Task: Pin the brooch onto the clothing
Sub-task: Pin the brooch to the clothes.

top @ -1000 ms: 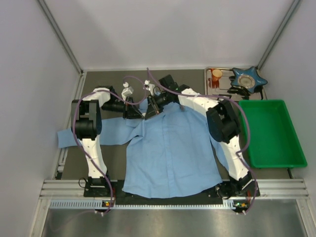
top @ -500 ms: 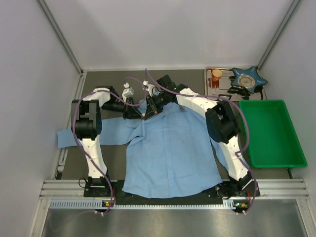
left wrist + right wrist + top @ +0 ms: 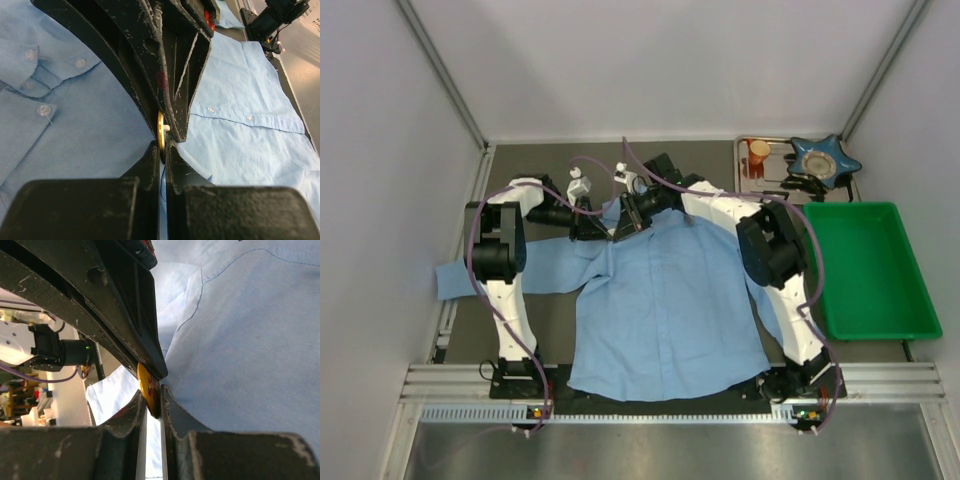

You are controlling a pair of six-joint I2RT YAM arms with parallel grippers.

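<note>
Pinning step, at the collar of the light blue button-up shirt [image 3: 665,300]. The right gripper [image 3: 151,396] clamps the round gold brooch [image 3: 149,389]. The left gripper [image 3: 161,147], jaws nearly together, meets it. Next, probably: steady pressure to seat the pin through the fabric.

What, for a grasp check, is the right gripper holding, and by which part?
The right gripper pinches the round yellow brooch edge-on by its rim. The shut left gripper grips it too.
</note>
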